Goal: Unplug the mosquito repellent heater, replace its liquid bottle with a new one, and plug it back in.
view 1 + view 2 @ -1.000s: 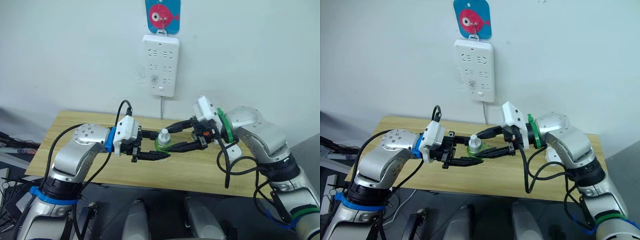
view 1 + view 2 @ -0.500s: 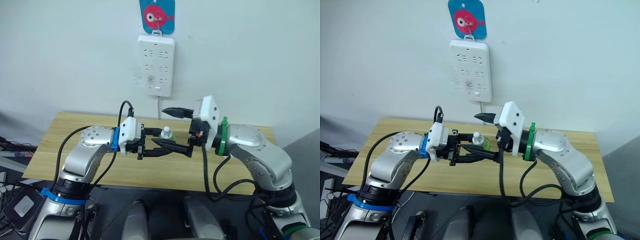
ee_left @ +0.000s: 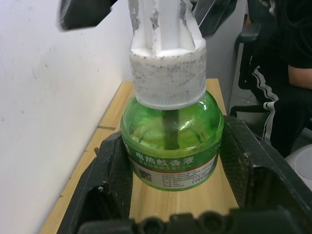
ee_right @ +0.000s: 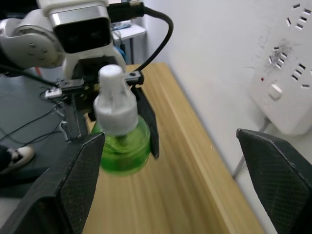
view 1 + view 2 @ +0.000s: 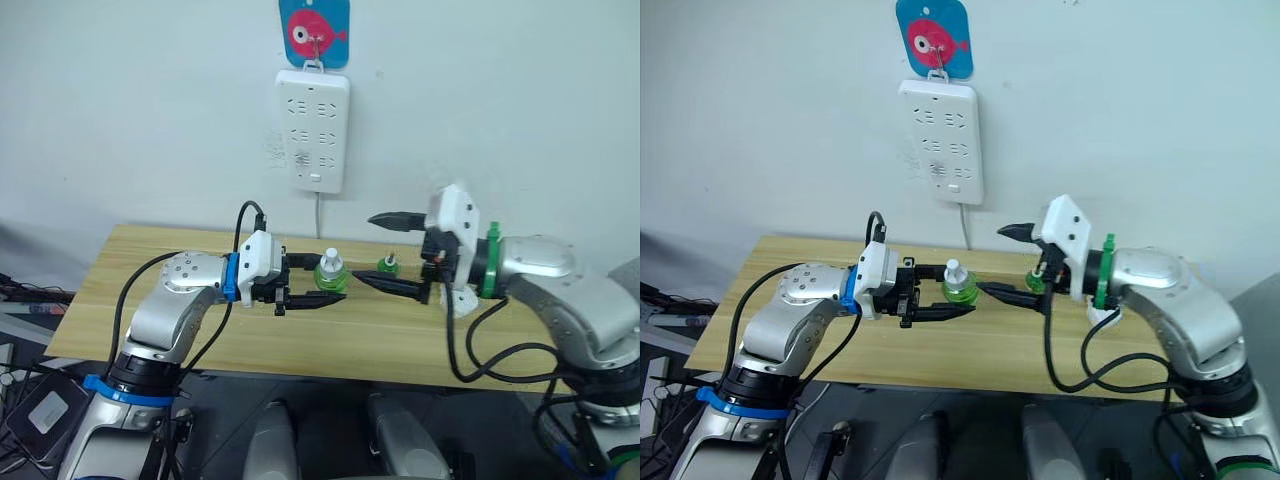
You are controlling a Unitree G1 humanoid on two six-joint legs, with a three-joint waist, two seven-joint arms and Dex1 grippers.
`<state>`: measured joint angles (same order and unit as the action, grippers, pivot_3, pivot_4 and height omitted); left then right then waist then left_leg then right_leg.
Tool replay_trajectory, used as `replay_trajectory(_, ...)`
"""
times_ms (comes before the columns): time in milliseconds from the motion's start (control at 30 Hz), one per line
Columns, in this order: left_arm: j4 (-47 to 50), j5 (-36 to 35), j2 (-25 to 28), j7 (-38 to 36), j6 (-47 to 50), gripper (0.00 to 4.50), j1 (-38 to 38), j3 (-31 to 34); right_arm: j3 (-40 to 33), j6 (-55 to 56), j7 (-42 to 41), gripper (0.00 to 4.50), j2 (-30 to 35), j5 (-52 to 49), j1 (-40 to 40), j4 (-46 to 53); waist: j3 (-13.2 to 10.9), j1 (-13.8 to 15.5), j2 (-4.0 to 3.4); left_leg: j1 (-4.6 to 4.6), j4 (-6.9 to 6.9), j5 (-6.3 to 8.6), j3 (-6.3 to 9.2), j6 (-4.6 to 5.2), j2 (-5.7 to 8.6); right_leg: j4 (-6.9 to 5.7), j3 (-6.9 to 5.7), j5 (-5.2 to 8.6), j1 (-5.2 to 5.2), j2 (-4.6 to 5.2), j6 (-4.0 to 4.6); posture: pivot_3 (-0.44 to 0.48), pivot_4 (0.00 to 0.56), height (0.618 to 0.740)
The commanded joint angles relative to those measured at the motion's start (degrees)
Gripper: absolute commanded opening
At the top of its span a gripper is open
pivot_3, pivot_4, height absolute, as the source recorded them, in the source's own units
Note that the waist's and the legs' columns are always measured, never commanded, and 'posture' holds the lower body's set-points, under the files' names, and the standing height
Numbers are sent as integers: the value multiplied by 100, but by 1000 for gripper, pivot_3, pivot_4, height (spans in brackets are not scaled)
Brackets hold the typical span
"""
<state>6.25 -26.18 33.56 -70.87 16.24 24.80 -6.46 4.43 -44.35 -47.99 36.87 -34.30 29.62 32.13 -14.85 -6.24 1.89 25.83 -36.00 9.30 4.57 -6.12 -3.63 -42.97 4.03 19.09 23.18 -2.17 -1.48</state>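
Observation:
A green liquid bottle [image 5: 330,274] with a white cap is held just above the wooden table [image 5: 150,255], my left gripper [image 5: 328,283] shut on its body. In the left wrist view the bottle [image 3: 170,141] sits between both black fingers [image 3: 109,180]. My right gripper [image 5: 361,248] hangs open a short way to the bottle's right, with nothing in it. A second small green bottle [image 5: 387,264] stands on the table behind the right fingers. A small white plastic piece [image 5: 462,300], possibly the heater, lies mostly hidden behind my right forearm.
A white power strip [image 5: 313,130] hangs on the wall from a blue fish hook [image 5: 314,30], its cord dropping behind the table. A seated person in dark trousers [image 3: 278,97] is beyond the table's right end.
My right gripper, around the bottle a second ago, has opened and drawn back to the right. The left gripper keeps the bottle. The head camera has shifted.

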Motion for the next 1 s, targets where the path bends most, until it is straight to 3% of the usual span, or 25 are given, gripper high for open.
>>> replay_trajectory(33,103,-55,-10,-7,-75,2334,81,74,200,-78,272,4500,-345,-228,26,452,0,-40,0,0,0,0,0,0,-3,0,1,0,0,-2,0,-149,173,704)
replay_trajectory(233,251,-74,-40,-5,-21,2334,49,-8,917,102,1162,4500,-1299,510,335,106,3,-60,-1,0,-3,-1,-1,0,-2,-1,4,1,0,-3,-2,-149,173,704)
replay_trajectory(333,307,-73,6,-23,-16,2334,8,3,915,201,1285,4500,-1386,719,358,-47,4,-33,-1,2,-2,-1,0,0,0,-1,2,0,0,0,0,-134,171,704)
replay_trajectory(567,404,-115,116,60,55,2334,-134,102,359,177,752,4500,-538,562,173,-159,4,1,-1,3,-2,-1,1,1,3,0,0,0,0,5,0,-129,169,704)
replay_trajectory(767,414,-101,140,144,27,2318,-186,121,160,102,-202,4500,484,162,-41,16,4,10,0,2,-1,0,-1,1,3,0,1,0,0,5,0,-128,170,704)
replay_trajectory(1000,410,-70,89,152,-3,2318,-148,51,167,-445,440,4500,-410,-512,495,63,5,-60,-1,-3,-1,-1,-1,1,-7,-2,3,0,0,-7,-1,-129,171,704)
